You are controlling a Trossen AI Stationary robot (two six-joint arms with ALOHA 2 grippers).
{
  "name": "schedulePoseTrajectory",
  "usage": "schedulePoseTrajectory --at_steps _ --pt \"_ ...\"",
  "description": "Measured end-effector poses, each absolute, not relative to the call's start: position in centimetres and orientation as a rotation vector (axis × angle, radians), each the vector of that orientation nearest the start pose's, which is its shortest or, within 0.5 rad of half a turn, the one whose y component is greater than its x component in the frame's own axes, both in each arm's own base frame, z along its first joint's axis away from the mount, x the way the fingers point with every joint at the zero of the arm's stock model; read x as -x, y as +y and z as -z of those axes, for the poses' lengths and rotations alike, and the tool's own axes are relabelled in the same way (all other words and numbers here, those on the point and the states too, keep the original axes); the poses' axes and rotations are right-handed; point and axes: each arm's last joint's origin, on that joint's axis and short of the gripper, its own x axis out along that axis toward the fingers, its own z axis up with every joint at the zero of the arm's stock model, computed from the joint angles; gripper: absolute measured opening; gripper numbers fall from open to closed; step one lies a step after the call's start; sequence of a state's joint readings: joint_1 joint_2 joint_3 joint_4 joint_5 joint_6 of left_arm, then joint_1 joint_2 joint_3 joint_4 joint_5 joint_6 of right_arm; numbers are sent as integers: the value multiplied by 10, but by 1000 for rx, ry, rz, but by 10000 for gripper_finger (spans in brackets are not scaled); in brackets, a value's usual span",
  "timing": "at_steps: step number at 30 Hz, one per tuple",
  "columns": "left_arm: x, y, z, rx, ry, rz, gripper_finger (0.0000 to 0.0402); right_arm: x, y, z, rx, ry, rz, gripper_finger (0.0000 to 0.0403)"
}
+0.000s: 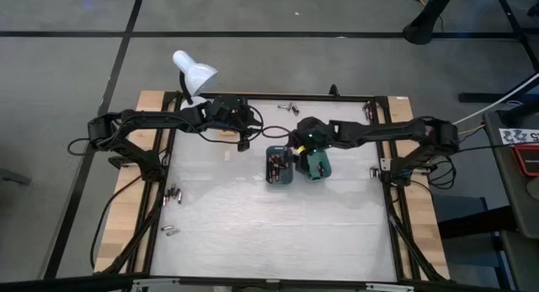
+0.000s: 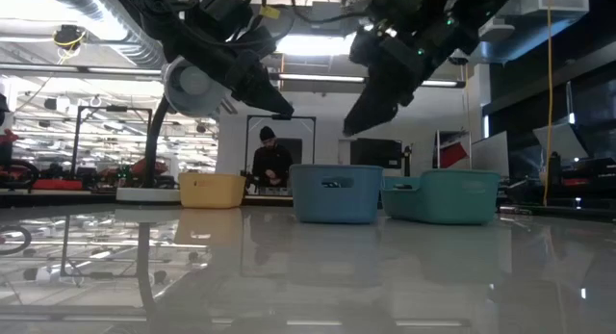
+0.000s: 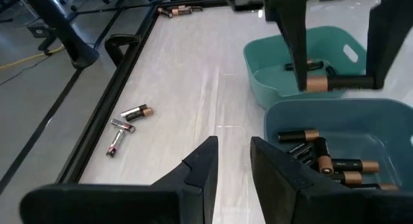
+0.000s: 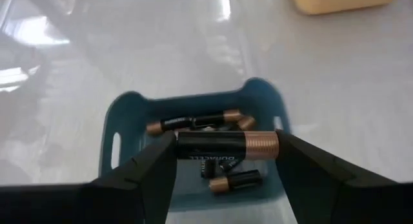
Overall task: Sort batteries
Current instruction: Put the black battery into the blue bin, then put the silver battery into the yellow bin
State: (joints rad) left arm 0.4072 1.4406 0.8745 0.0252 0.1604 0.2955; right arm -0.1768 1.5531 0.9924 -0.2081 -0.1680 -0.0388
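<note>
A black battery with a copper end (image 4: 219, 145) hangs over the dark teal tray (image 4: 129, 121), which holds several batteries (image 4: 193, 122). My right gripper (image 4: 226, 146) is shut on it, above the trays near the table's middle (image 1: 297, 147). The green tray (image 1: 318, 164) stands to the right of the dark teal one (image 1: 280, 166). My left gripper (image 3: 233, 159) hovers left of the trays (image 1: 244, 140), its fingers a narrow gap apart with nothing between them. Loose batteries (image 3: 135, 112) lie on the table by the left edge. My right gripper pinches the battery endwise, one finger on the dark end (image 4: 182, 145) and the other on the copper end (image 4: 271, 144). The fingers slant down from the table's right side. The battery lies level across the gap, lifted clear above the dark teal tray.
A pale yellow tray (image 2: 212, 190) stands at the far side, partly under my left arm. More loose batteries lie at the far edge (image 1: 289, 107) and at the near left (image 1: 170, 230). A white lamp (image 1: 194, 73) stands at the far left corner. A person (image 2: 269, 161) stands beyond the table.
</note>
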Motion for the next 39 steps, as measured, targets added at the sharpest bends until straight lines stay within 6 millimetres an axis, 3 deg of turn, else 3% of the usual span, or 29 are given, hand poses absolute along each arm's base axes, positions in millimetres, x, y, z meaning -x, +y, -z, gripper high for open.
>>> schedulePoseTrajectory --at_steps 7,13,18,29,34,39 --pt "-284 117 -234 -141 559 -158 81 -332 -54 -200 -84 775 -39 239" --pt "-284 118 -234 -156 559 -155 81 -333 -54 -199 -64 779 -43 239" --pt "-282 121 -234 -152 558 -167 81 -335 -55 -206 -62 781 -40 254" --pt "-280 125 -234 -127 558 -188 81 -336 -57 -212 -12 806 25 357" --pt "-280 125 -234 -127 562 -187 81 -328 -58 -224 32 810 117 363" --pt "-280 125 -234 -125 568 -186 81 -306 -64 -240 117 885 313 351"
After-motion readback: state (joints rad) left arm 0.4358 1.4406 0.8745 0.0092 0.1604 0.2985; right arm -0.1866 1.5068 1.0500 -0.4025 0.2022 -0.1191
